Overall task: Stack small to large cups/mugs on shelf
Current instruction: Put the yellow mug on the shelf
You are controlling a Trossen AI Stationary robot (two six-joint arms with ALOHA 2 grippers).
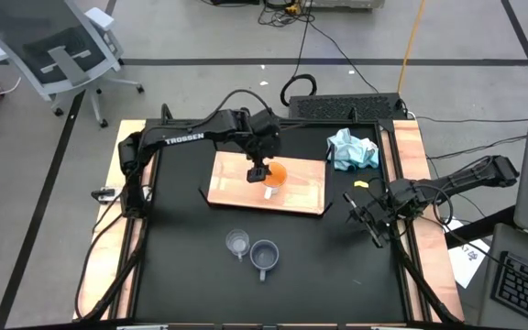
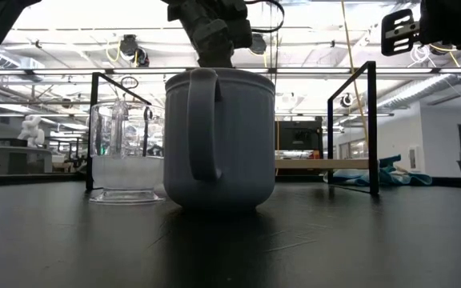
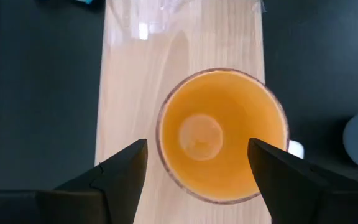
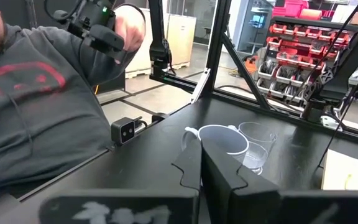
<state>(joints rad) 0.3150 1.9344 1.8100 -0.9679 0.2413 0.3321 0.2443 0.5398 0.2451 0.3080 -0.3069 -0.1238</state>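
Orange fills the space between the left tool's [image 3: 194, 177] spread fingers [image 3: 120, 171]: the orange mug [image 1: 276, 174] stands upright on the shelf [image 1: 232, 179], directly beneath that tool, which hangs above its rim, open and holding nothing. The mug's wall looks close to both fingers, so a sideways drift or a crooked rise could catch the rim and tip the mug or drag it along the wood. Its white handle points toward the blue-grey mug [image 1: 264, 256], which sits on the black worktop [image 1: 181, 266] well apart from the orange mug, with the clear glass cup [image 1: 237, 243] just beside it. A later stacking could jam if the smaller cups go in tilted. The right tool [image 1: 371, 220] waits shut, far off on the orange mug's other side.
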